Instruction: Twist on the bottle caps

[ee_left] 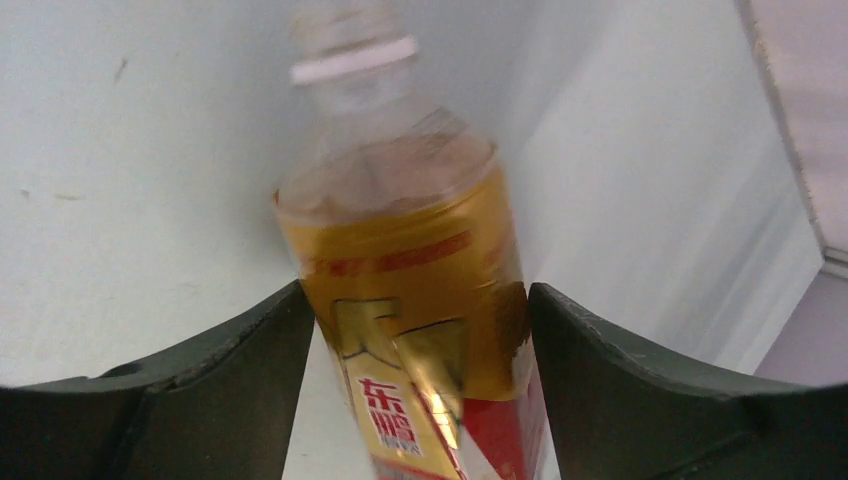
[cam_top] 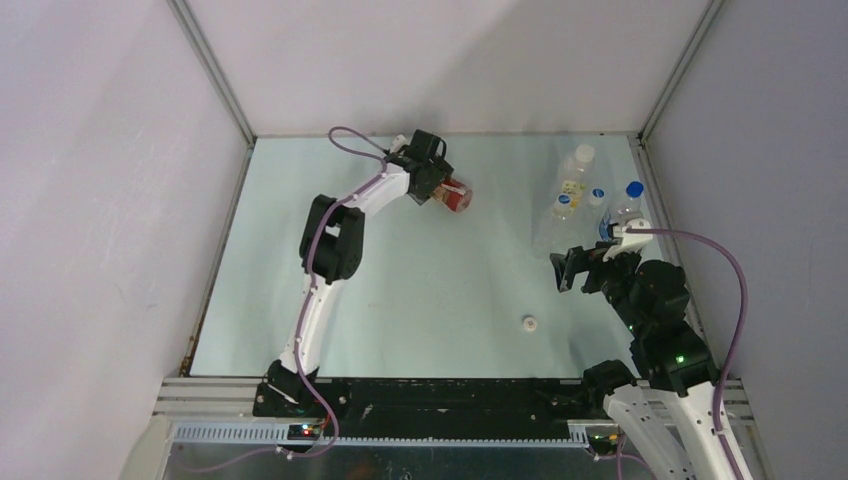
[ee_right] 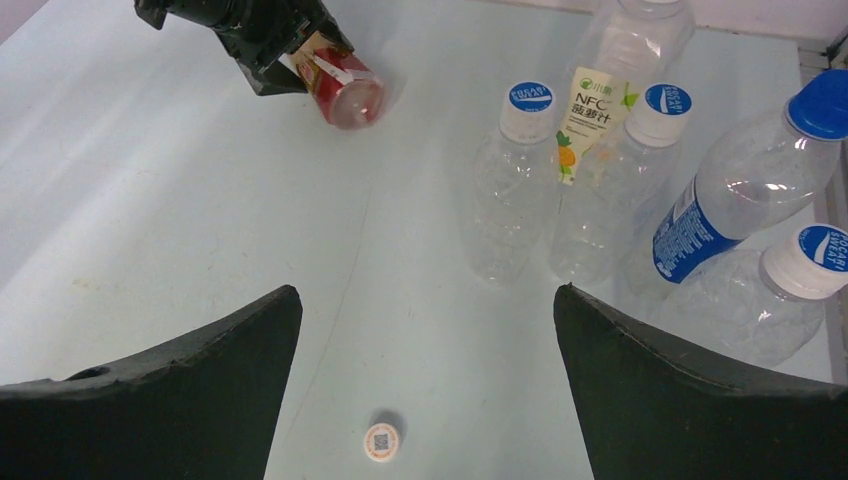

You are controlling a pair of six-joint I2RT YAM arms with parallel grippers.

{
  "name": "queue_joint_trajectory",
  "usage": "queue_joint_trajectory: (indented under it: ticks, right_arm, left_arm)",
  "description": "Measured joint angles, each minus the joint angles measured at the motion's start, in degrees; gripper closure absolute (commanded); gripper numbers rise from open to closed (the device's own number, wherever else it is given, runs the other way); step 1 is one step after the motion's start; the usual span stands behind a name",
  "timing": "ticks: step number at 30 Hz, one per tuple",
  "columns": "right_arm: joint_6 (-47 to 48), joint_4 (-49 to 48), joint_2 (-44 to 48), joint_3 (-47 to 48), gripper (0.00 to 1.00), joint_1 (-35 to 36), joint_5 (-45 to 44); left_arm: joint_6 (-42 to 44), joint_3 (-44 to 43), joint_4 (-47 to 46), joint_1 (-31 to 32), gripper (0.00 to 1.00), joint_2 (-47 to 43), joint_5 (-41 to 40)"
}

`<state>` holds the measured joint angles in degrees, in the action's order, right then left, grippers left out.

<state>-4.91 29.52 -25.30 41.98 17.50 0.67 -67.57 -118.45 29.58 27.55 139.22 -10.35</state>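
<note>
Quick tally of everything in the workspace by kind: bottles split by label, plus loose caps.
Amber bottle: 1
Yellow-labelled bottle: 1
Blue-labelled bottle: 1
Unlabelled clear bottles: 3
Loose white cap: 1
Total: 7

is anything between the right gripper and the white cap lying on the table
Nothing visible does. The white cap lies alone on the bare table, just ahead of the right gripper, whose jaws stand open. The clustered bottles stand farther back, to the right.
</note>
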Motion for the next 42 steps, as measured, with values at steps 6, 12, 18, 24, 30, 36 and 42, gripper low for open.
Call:
queue_joint_trajectory:
  ticks: [6,12,18,24,30,36,42]
  right_arm:
    - [0.0,0.0,-0.6,0.0,0.04,0.0,1.0]
    - [-0.3,0.7,-1.0,0.4,0.05,0.0,3.4]
    - [-3.7,7.1,-4.5,4.1,0.09,0.0,9.0]
    - [-10.2,13.1,-7.6,5.3,0.06,0.0,14.8]
    - [-15.8,18.0,-9.9,5.3,0.01,0.0,15.8]
    - [-20.1,16.5,-6.1,3.8,0.01,0.0,17.2]
    - [-25.3,14.4,-1.0,-1.6,0.01,0.1,16.1]
  left_arm:
    - [3.6,10.0,-1.0,-0.1,0.3,-5.3,2.5]
    - [16.7,28.3,2.3,-0.1,0.31,-18.8,4.8]
    - [34.3,40.9,7.9,0.9,0.3,-29.2,7.0]
    - [48.1,45.2,12.7,7.8,0.24,-32.6,5.5]
    - [52.5,50.4,12.9,14.4,0.17,-34.3,4.6]
    - [51.5,56.4,9.9,13.4,0.16,-40.5,4.0]
    - [49.9,61.2,5.3,13.3,0.22,-45.3,3.2]
